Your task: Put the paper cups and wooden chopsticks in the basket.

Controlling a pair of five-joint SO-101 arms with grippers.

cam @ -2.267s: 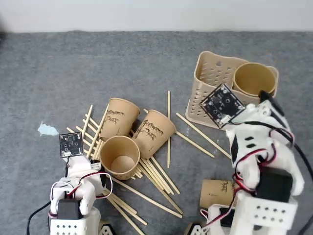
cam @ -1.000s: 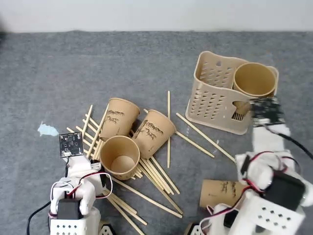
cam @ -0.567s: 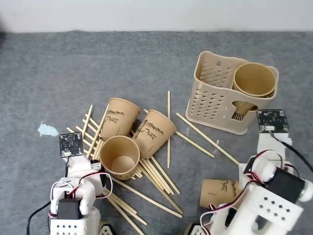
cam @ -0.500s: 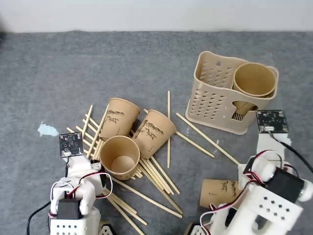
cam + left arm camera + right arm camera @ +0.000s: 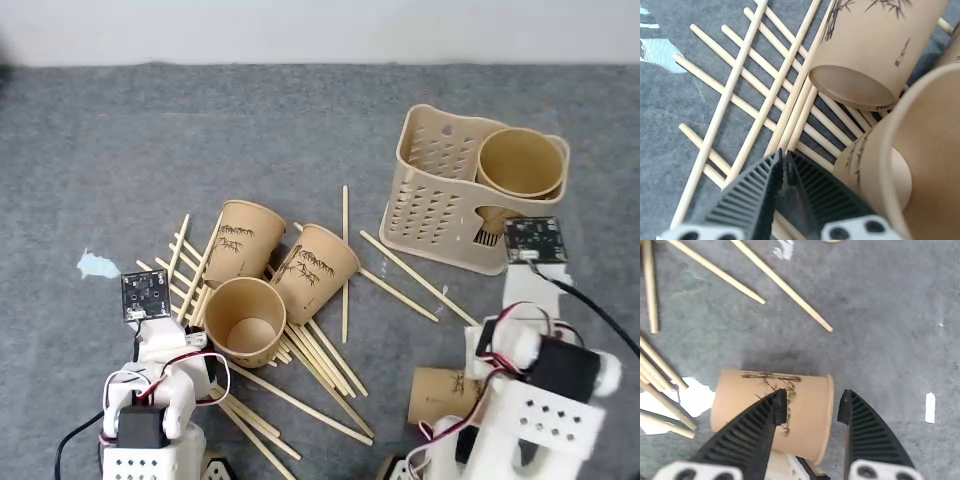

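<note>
Here our right gripper (image 5: 812, 405) hangs with jaws apart over a fallen cup (image 5: 740, 390) near its base. Our left gripper (image 5: 784, 157), jaws together, sits over the chopsticks (image 5: 765, 100). We see one upright cup (image 5: 520, 160) in the basket (image 5: 440, 190).

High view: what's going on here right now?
The beige perforated plastic basket holds one upright brown paper cup. The right gripper hangs open over a brown paper cup lying on its side near that arm's base, not gripping it. The left gripper is shut, low over the loose wooden chopsticks beside three more cups on the grey mat.
</note>
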